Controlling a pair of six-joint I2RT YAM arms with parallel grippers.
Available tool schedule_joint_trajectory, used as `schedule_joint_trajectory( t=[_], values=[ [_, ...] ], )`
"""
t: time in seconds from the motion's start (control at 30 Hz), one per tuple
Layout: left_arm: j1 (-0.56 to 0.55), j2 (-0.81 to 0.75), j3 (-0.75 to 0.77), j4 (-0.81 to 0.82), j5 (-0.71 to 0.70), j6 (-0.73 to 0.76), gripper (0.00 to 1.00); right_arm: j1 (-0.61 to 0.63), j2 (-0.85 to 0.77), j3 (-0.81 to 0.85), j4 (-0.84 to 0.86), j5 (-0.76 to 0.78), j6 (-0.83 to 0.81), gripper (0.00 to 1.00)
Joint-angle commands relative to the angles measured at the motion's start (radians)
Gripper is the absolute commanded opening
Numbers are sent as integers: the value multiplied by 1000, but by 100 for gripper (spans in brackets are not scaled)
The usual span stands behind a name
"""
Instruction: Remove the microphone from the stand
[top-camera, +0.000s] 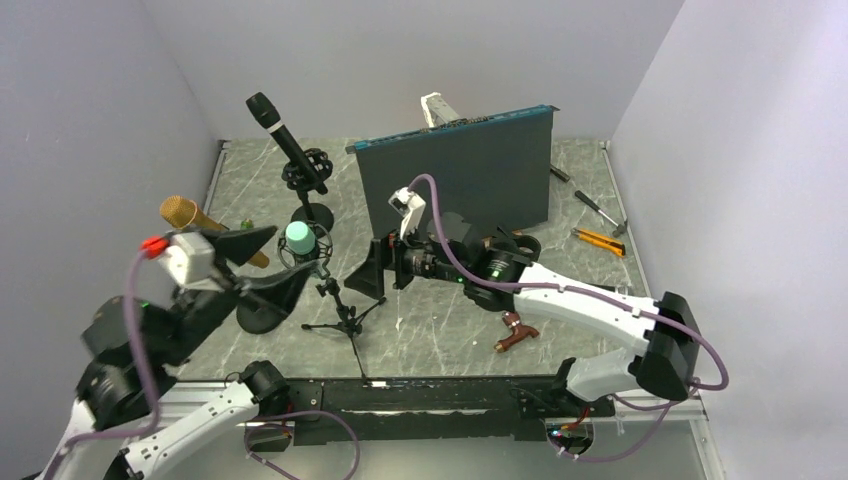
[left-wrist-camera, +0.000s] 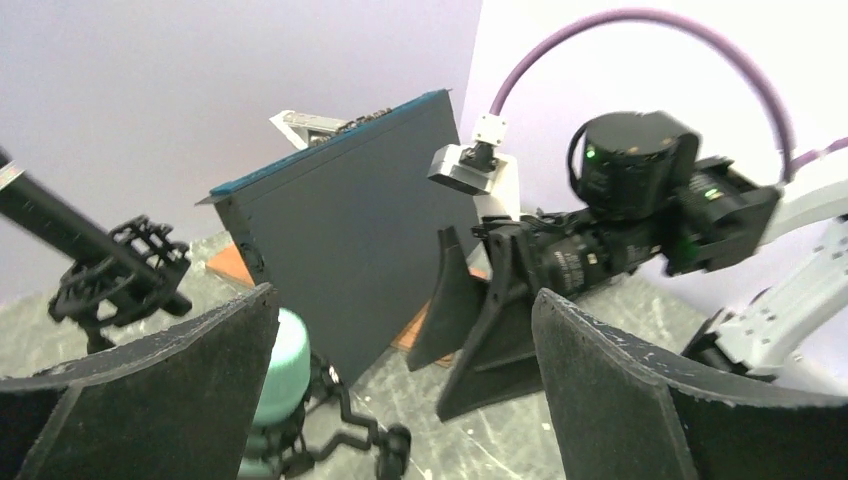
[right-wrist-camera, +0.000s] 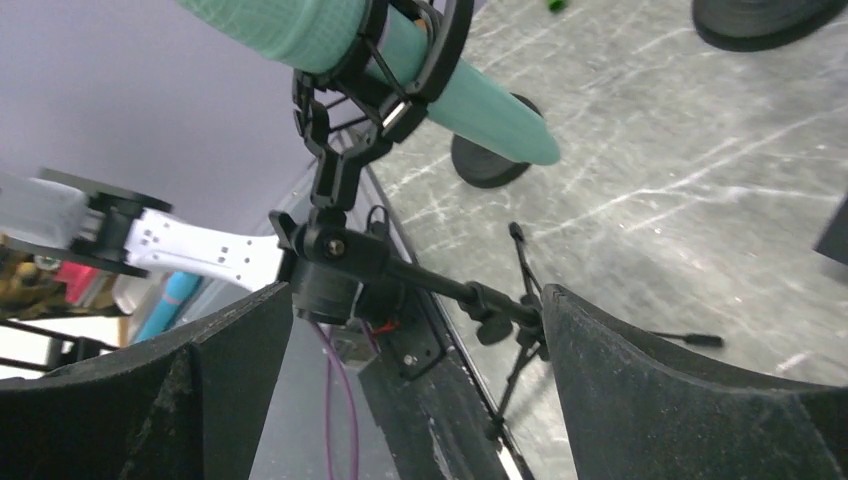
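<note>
- The mint-green microphone (top-camera: 299, 237) sits left of centre in the top view. It has a finely meshed, rounded head and a smooth body tapering to a blunt tail, and it is seated in its mount.
- A black ring-shaped shock mount (top-camera: 312, 260) with thin elastic cords wraps around its middle.
- The mount tops a slim black tripod stand (top-camera: 345, 318), whose spindly legs are splayed on the table.
- The left gripper (top-camera: 268, 268) is just left of the microphone. Its broad, matte black wedge-shaped fingers are spread wide and grasp nothing.
- The right gripper (top-camera: 372, 268) is just right of the stand. Its jaws are likewise spread and hold nothing.
- A glossy gold microphone (top-camera: 185, 213) lies behind the left gripper.
- A long black microphone (top-camera: 285, 140) slants up at the upper left in its own cradle.
- A flat dark-grey panel (top-camera: 465, 185) with a teal top edge stands upright at the upper centre.
- The table (top-camera: 450, 330) is grey, white-veined marble.
</note>
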Motion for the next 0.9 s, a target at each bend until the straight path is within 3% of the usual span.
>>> schedule_joint_trajectory(
  t=[0.0, 0.27, 0.53, 0.73, 0.87],
  values=[
    [-2, -91, 73, -238, -98, -199, 99, 4, 43, 5, 239, -86, 107, 94],
    [-3, -189, 88, -456, -186, -343, 99, 2, 182, 76, 292, -177, 228, 78],
    [-2, -137, 84, -490, -171, -365, 99, 5, 276, 54, 457, -277, 358, 58],
    [-2, -124, 40, -475, -142, -377, 99, 14, 245, 25, 449, -253, 329, 57],
    [-3, -147, -5, -440, -126, -398, 99, 14, 220, 9, 440, -266, 311, 45]
  ],
)
